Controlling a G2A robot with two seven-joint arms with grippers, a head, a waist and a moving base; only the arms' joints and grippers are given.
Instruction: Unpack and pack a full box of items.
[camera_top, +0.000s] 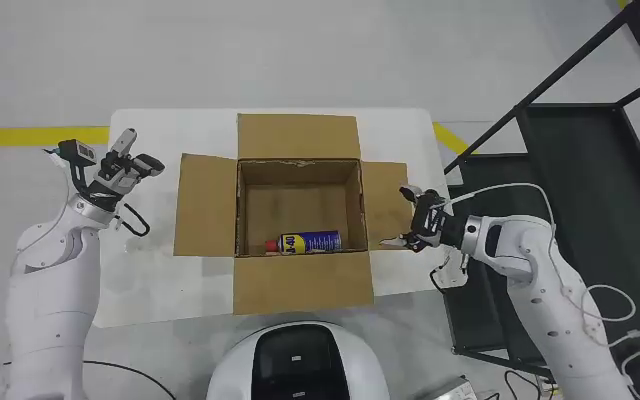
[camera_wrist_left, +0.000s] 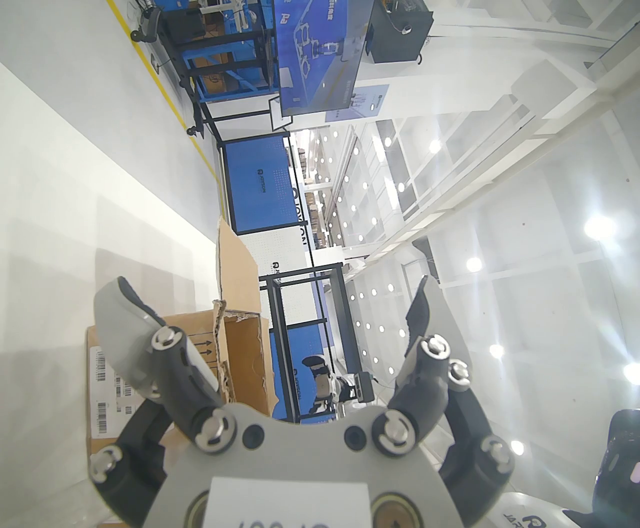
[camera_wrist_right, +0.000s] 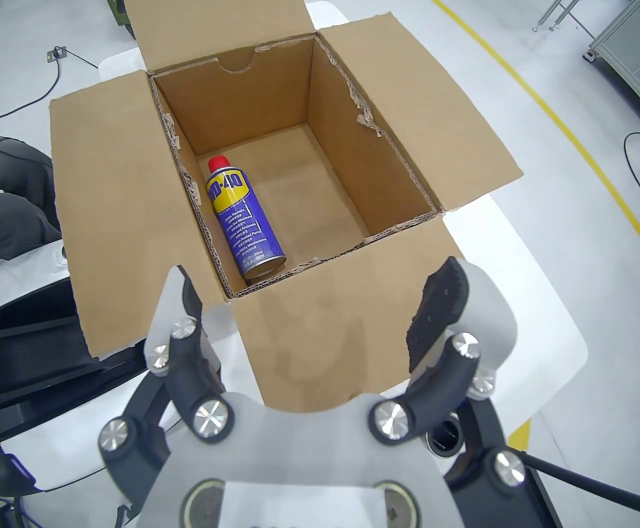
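An open cardboard box (camera_top: 205, 205) (camera_wrist_right: 120, 200) stands in the middle of the white table (camera_top: 150, 290), all its flaps folded outward. One blue and yellow spray can with a red cap (camera_top: 308, 242) (camera_wrist_right: 243, 220) lies on its side on the box floor, against the near wall. My right gripper (camera_top: 404, 214) (camera_wrist_right: 320, 300) hovers open over the box's right flap, nothing between its fingers. My left gripper (camera_top: 137, 152) (camera_wrist_left: 270, 310) is open and raised off the table's left edge, tilted upward, with the box (camera_wrist_left: 235, 350) beyond it.
A dark metal rack (camera_top: 560, 150) stands close to the table's right side, behind my right arm. Yellow floor tape (camera_top: 40, 135) runs past the far left. Bare table lies left of the box and along its far edge.
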